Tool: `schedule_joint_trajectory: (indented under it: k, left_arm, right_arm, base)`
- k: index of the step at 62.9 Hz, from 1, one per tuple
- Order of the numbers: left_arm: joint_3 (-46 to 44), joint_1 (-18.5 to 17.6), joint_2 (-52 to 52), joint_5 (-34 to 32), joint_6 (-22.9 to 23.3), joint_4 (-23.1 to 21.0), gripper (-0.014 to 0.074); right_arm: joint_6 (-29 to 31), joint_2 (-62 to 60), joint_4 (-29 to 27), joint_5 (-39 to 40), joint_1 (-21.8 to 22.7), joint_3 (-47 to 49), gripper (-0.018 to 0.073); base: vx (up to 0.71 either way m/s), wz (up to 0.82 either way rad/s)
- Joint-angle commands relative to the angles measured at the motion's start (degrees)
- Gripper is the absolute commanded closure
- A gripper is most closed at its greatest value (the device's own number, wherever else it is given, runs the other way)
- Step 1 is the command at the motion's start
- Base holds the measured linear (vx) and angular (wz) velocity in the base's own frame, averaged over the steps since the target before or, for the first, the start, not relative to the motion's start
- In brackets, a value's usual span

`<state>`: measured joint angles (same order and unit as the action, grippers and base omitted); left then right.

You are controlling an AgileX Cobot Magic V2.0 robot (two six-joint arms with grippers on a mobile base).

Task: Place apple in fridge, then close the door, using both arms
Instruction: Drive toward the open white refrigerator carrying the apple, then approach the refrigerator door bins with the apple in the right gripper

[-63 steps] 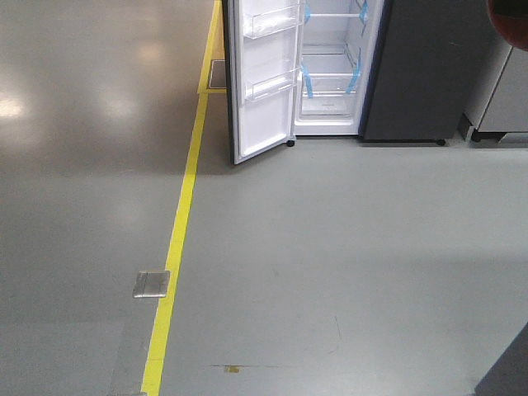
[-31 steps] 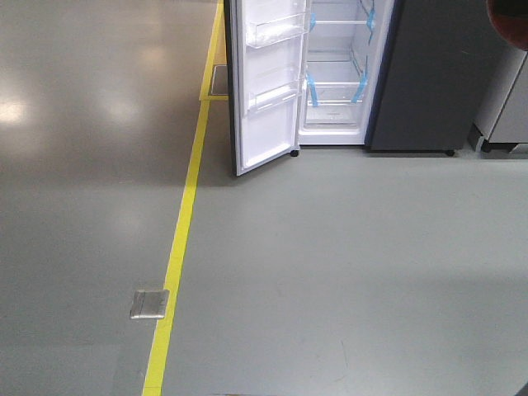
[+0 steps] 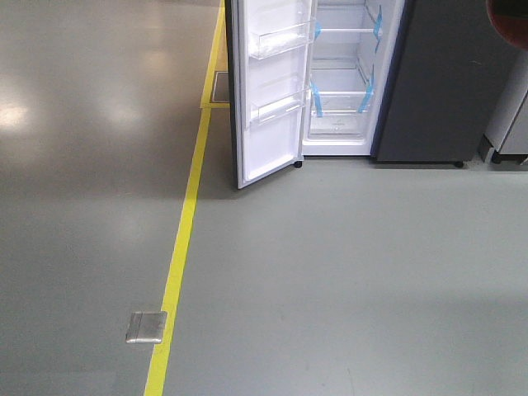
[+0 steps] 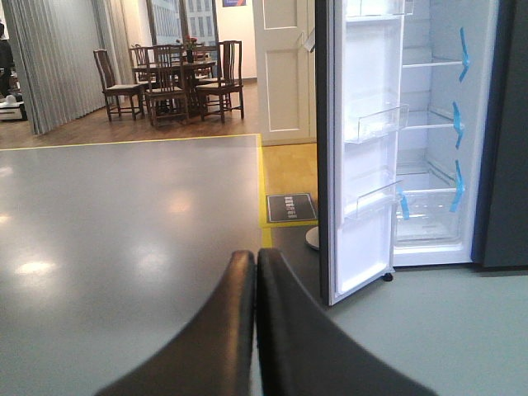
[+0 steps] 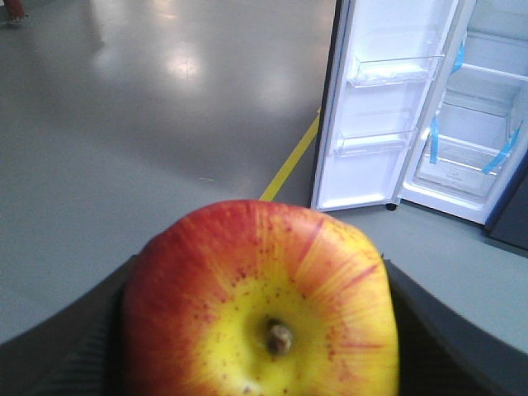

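Sitting lower and further right in the front view than a second before, the fridge [image 3: 346, 82] showed more of its white inside; the metal floor plate [image 3: 146, 327] had dropped toward the near edge of that view, and the grey cabinet [image 3: 513, 124] at far right had slipped almost out of it.

The door [image 3: 268, 99] stood wide open, swung toward the near left, its clear bins [image 3: 283, 37] facing right; blue tape strips [image 3: 316, 99] hung on the shelves; a plain dark grey panel [image 3: 445, 74] adjoined the open compartment on the right.

The right hand [image 5: 257, 338] gripped the apple [image 5: 264, 305], dark fingers pressed to both sides, the stem dimple and yellow patch toward the camera; the apple was well apart from the fridge. The left hand [image 4: 256, 257] was closed on nothing, its fingertips touching.

A yellow line [image 3: 186, 223] ran along the grey floor [image 3: 346, 272] left of the door; only that floor lay between the hands and the open compartment; far left in the left wrist view stood wooden chairs [image 4: 111, 70] around a table [image 4: 169, 66], and a dark mat [image 4: 290, 208] lay just left of the door.
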<state>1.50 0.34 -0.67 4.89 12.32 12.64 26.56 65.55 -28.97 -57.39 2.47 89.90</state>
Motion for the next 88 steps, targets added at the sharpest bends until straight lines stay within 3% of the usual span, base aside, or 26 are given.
schedule_joint_trajectory:
  k: [1, 88]
  left_arm:
    - [1.6, -0.3, -0.8, -4.4, 0.1, -0.4, 0.0603]
    - [1.6, -0.3, -0.8, -4.4, 0.1, -0.4, 0.0603]
  right_arm:
    - [0.6, -1.0, -1.7, 4.2, 0.2, 1.8, 0.0568]
    - [0.6, -1.0, -1.7, 4.2, 0.2, 1.8, 0.0568]
  base:
    - [0.18, 0.0]
    - [0.16, 0.0]
